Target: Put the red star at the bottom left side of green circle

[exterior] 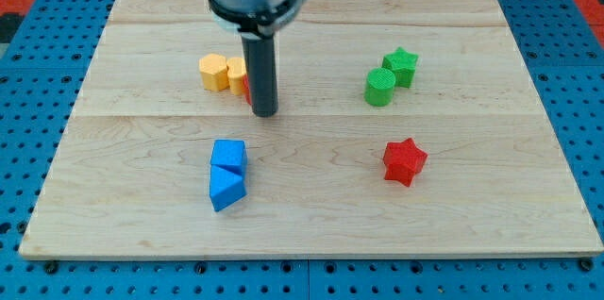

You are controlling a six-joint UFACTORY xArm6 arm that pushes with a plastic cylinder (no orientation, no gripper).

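The red star (405,160) lies on the wooden board at the view's lower right. The green circle (379,86) stands above it at the view's upper right, touching a green star (401,65) on its upper right. My tip (264,111) is the lower end of the dark rod near the middle of the board, far to the left of the red star and the green circle. It stands just right of a small red block (245,86), which the rod mostly hides.
Two yellow blocks (215,72) (236,73) sit side by side left of the rod. A blue cube (228,156) and a blue triangular block (226,188) lie together at the view's lower left. The board's edge (302,255) borders blue pegboard.
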